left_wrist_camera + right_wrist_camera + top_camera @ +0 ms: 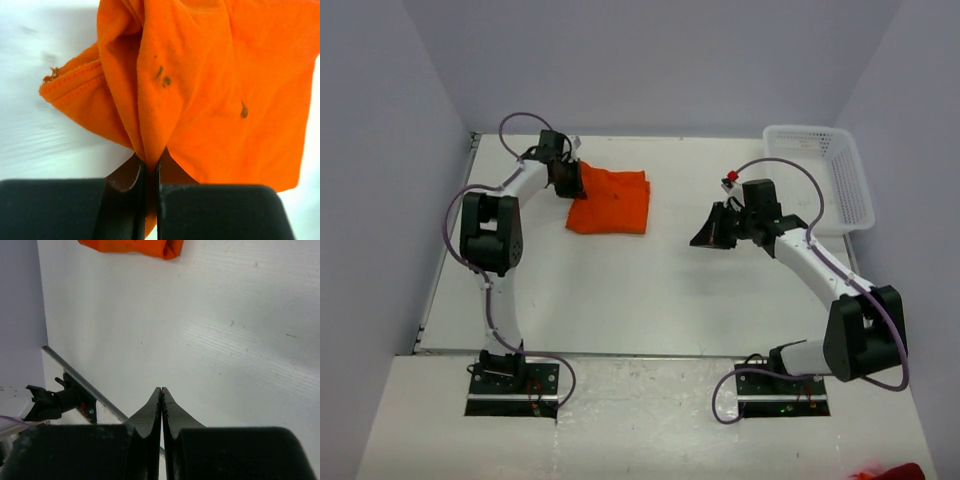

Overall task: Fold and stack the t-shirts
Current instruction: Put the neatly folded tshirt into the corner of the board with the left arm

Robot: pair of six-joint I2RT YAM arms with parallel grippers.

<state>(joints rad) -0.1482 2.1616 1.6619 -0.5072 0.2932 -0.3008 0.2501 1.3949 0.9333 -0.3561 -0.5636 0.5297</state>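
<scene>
Jaws of outstretched left arm [490, 230] pinch t-shirt [200, 100].

Orange t-shirt [611, 203] at left gripper [569, 181]

One folded orange t-shirt [612, 205] is in plain sight, plus one scrap of orange-red cloth [892, 472] at the near right edge, too cut off to identify. There is one white basket [850, 180] on one white surface [650, 290]. Two arms show, the left arm [492, 235] and the right arm [860, 335], with one pincer each: the left pincer [567, 182] and the right pincer [710, 232].
</scene>
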